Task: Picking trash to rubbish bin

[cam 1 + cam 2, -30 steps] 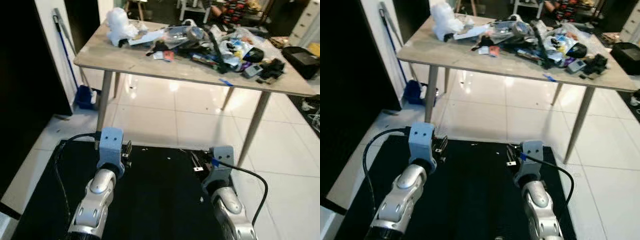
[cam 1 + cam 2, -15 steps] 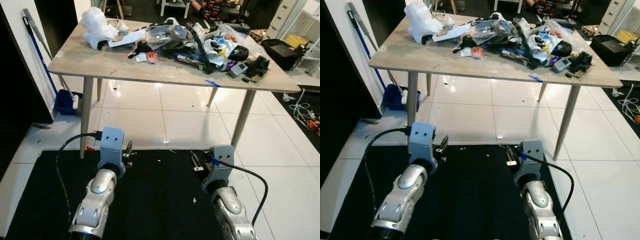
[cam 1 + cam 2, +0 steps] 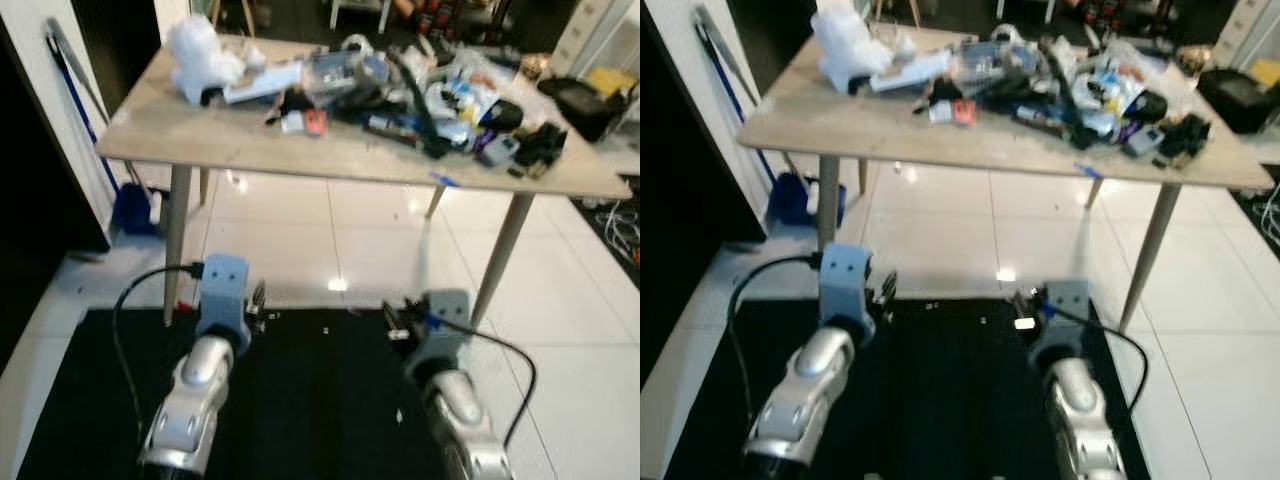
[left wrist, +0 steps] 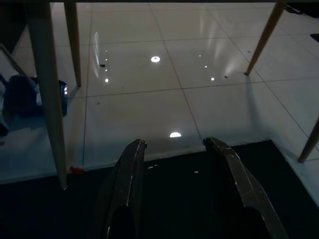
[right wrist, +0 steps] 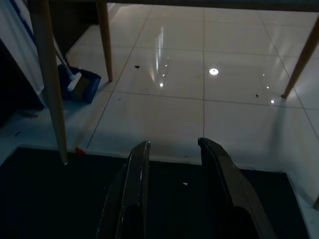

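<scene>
The trash point(image 3: 400, 85) lies in a long heap across the table point(image 3: 200, 135), its long axis running side to side, well ahead of and above both jaws. The left gripper point(image 4: 174, 144) and right gripper point(image 5: 172, 144) hang low over a black mat point(image 3: 320, 400), jaws apart, holding nothing.

A pale wooden table point(image 3: 230, 140) on slim tapered legs stands at 12 o'clock on glossy white floor tiles point(image 3: 330, 240) that mirror ceiling lights. A black mat point(image 3: 320, 400) covers the near floor. A blue dustpan point(image 3: 130, 205) sits by the white wall point(image 3: 75, 90) at 10 o'clock.
</scene>
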You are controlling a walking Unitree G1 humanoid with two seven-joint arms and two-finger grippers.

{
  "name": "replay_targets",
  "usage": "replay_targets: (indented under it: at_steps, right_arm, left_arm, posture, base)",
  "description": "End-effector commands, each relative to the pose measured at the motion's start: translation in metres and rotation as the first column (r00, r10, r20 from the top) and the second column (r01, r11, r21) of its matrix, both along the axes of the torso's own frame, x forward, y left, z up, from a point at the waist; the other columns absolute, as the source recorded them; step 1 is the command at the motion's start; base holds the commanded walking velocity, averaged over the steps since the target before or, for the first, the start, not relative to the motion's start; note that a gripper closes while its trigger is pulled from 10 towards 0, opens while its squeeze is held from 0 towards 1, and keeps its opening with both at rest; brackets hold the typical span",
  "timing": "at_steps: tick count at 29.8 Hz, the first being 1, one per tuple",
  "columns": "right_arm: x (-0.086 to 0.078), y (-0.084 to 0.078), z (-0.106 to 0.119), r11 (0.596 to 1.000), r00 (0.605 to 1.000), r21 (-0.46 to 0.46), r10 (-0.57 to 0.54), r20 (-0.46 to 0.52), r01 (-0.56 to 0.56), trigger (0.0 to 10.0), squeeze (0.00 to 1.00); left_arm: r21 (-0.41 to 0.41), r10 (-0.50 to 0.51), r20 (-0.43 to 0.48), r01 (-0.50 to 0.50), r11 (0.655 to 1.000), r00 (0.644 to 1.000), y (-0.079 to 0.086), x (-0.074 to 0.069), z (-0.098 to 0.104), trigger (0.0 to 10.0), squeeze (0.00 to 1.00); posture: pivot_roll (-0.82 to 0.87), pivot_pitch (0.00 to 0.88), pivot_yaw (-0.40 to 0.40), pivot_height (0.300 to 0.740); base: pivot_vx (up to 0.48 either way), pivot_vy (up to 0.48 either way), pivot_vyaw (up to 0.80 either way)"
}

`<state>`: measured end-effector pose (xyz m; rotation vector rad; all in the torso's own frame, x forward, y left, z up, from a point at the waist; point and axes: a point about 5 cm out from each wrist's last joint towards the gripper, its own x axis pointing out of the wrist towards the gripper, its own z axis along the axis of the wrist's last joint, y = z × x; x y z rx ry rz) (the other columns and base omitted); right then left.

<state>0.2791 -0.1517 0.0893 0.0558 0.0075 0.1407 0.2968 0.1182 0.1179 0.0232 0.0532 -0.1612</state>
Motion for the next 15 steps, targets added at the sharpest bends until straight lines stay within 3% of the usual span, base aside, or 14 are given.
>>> replay_targets:
  at_steps: [1,15]
  right_arm:
    - [-0.003,-0.01,-0.002,1.0,0.999,-0.001,-0.031,-0.013,0.031,10.0,0.0]
    - [0.005,-0.016,0.012,0.997,0.996,-0.043,-0.063,0.059,0.065,10.0,0.0]
  left_arm:
    - [-0.004,-0.006,-0.025,0.005,1.0,1.0,-0.003,-0.003,-0.006,10.0,0.0]
    - [-0.013,0.014,-0.013,-0.014,1.0,1.0,-0.002,0.001,-0.003,10.0,0.0]
  posture:
    - [-0.06,0.143,-0.068,0.74]
    - [-0.07,0.141,-0.084,0.74]
  base:
    - [0.304,0.0,0.0]
    - [0.304,0.0,0.0]
